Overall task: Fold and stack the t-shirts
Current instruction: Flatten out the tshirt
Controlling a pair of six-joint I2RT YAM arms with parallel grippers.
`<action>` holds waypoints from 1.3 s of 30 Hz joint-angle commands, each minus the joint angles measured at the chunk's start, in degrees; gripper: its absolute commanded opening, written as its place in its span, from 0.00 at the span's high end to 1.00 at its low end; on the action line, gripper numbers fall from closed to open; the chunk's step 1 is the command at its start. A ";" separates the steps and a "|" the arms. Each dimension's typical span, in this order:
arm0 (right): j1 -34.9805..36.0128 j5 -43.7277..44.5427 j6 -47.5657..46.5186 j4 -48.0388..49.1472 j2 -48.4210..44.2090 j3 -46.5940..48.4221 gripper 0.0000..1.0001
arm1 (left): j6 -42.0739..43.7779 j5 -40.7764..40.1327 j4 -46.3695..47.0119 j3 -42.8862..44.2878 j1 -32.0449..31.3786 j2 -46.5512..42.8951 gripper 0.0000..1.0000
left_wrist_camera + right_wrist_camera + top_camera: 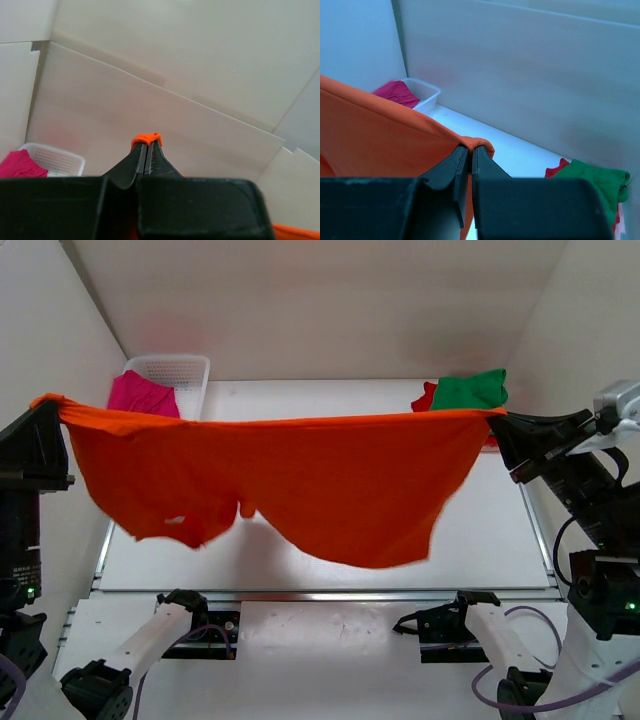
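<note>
From above, the orange t-shirt [270, 480] hangs stretched in mid-air over the table [320, 400] between the left gripper [60, 412] and the right gripper [498, 418]. A magenta t-shirt [140, 395] lies in the white basket [190, 368], and a green t-shirt [470, 390] rests on a red t-shirt [424, 398]. The left wrist view shows fingers pressed together on an orange corner. In the right wrist view, fingers pinch the opposite corner.

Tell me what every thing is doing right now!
Orange shirt: hanging in the air, stretched wide.
Left gripper: shut on one orange shirt corner.
Right gripper: shut on the other corner.
Pink shirt: crumpled in the basket.
Green shirt: bunched on the red shirt.
</note>
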 commanded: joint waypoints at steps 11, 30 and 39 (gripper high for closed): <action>-1.84 -4.84 1.23 6.28 10.06 -9.40 1.00 | -0.16 7.13 10.30 -16.28 2.85 9.30 1.00; 6.52 16.69 -4.05 13.80 85.52 24.93 0.84 | -2.88 6.28 22.39 14.11 5.67 79.42 0.53; 4.06 28.22 -0.36 1.27 85.28 36.18 0.25 | -1.31 3.46 15.40 11.03 7.08 73.79 0.05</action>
